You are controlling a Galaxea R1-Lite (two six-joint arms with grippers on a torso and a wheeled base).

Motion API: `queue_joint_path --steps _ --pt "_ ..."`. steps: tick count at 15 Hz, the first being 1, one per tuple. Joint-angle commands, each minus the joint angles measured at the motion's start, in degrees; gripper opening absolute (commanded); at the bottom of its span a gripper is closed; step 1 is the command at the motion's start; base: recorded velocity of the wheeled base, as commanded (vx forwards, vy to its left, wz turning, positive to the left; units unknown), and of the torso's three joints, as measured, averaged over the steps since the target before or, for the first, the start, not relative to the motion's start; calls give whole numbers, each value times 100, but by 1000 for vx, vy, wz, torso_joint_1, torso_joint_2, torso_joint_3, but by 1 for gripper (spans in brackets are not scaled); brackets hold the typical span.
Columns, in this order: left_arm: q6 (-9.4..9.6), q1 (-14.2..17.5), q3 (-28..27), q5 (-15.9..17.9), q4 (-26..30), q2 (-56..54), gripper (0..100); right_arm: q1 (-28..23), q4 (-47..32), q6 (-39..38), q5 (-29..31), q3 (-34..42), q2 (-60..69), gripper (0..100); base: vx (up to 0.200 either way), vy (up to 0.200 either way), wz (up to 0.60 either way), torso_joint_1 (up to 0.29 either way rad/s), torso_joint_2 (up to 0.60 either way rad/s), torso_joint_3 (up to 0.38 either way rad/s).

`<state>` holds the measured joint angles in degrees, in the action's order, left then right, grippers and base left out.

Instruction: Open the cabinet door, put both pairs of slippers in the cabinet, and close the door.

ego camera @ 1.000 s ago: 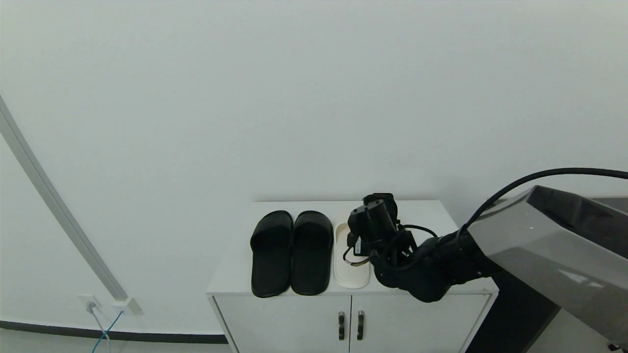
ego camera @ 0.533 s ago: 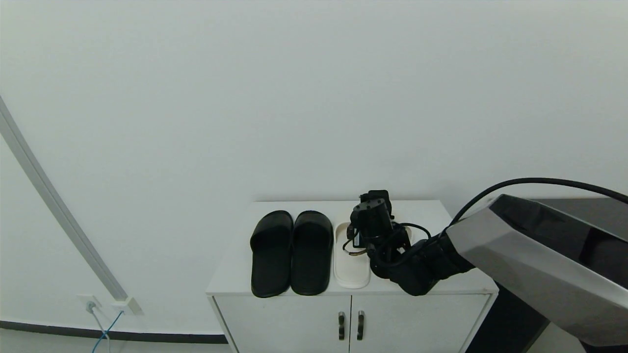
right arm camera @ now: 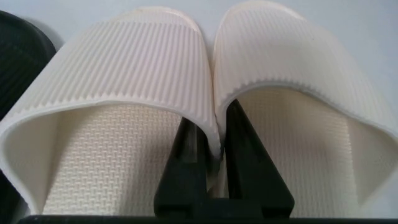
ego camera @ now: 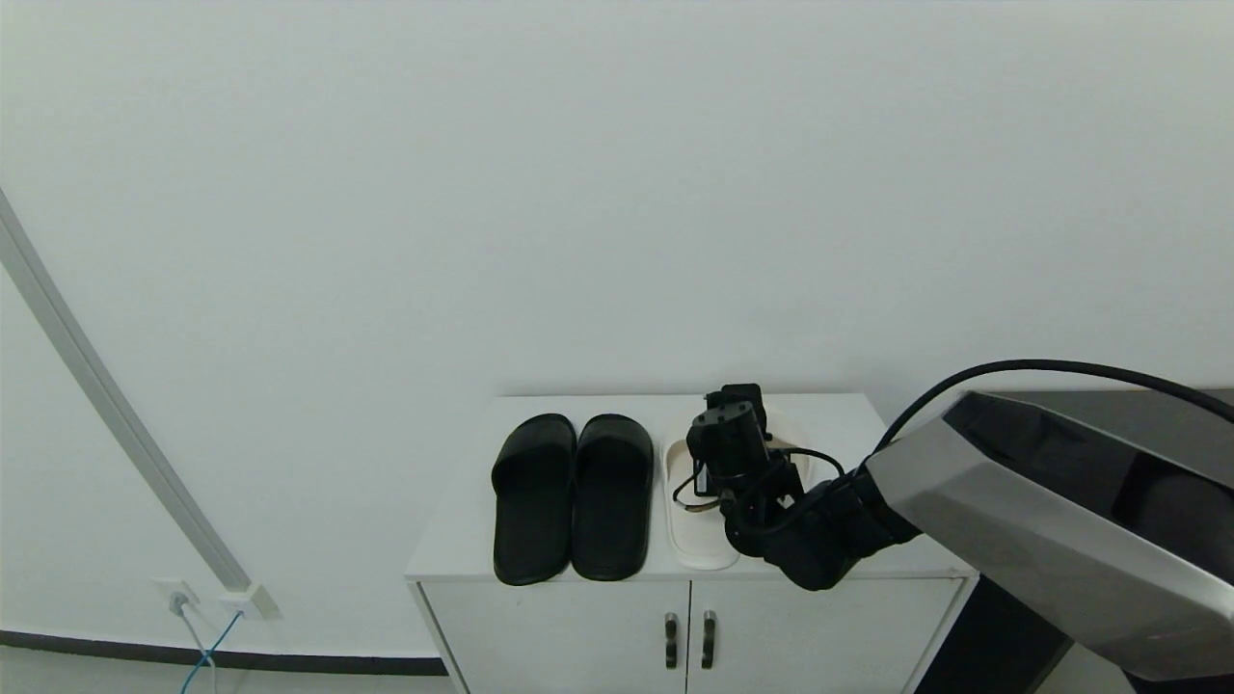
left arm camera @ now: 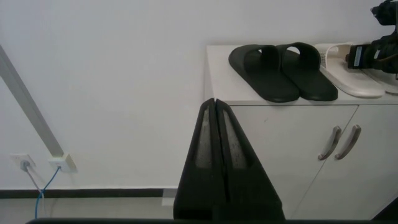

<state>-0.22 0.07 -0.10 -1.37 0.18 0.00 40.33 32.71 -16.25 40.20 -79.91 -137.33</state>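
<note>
Left gripper (left arm camera: 215,107) pinched together, off the cabinet's (ego camera: 453,545) front-left corner, apart from it. Doors (ego camera: 569,631) closed. On top at the front edge: black slippers (ego camera: 574,496), white slippers (right arm camera: 143,81) just beside them. Right gripper (right arm camera: 213,124) is clamped on the white pair's adjoining straps (one finger inside each).

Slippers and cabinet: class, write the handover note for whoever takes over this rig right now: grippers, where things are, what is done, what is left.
Right gripper: shut on the white slippers, one finger inside each, pinching their adjoining straps; the pair is on the cabinet top.
Left gripper: shut, empty, held low off the cabinet's left front.
Black slippers: side by side on the top, left of the white pair.
Cabinet doors: both closed.
Done: white pair gripped.
Left: open a door, put both pairs inside, close it.
</note>
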Motion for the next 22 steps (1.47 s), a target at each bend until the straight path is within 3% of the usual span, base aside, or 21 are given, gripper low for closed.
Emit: queue_joint_path --steps 1,4,8,13,16,20,22 --pt "-4 1 1 -4 -1 0 0 2 -1 -1 5 37 154 0 0 0 0 0 0 0" --pt "-22 1 1 -13 -1 9 0 -25 -1 78 -65 371 699 0 0 0 0 0 0 0" --pt "4 1 1 -4 -1 0 0 -7 -19 474 -865 1426 2166 0 0 0 0 0 0 0" --pt "4 1 10 -4 -1 0 0 274 -19 597 -2781 3043 3722 0 0 0 0 0 0 0" --pt "4 1 1 -4 -1 0 0 511 -1 904 -3572 3614 4408 0 0 0 0 0 0 0" --pt "4 1 1 -4 -1 0 0 608 8 1704 -3827 4053 4680 0 0 0 0 0 0 0" --pt "4 1 1 -4 -1 0 0 617 491 2152 -4056 4423 4671 0 0 0 0 0 0 0"
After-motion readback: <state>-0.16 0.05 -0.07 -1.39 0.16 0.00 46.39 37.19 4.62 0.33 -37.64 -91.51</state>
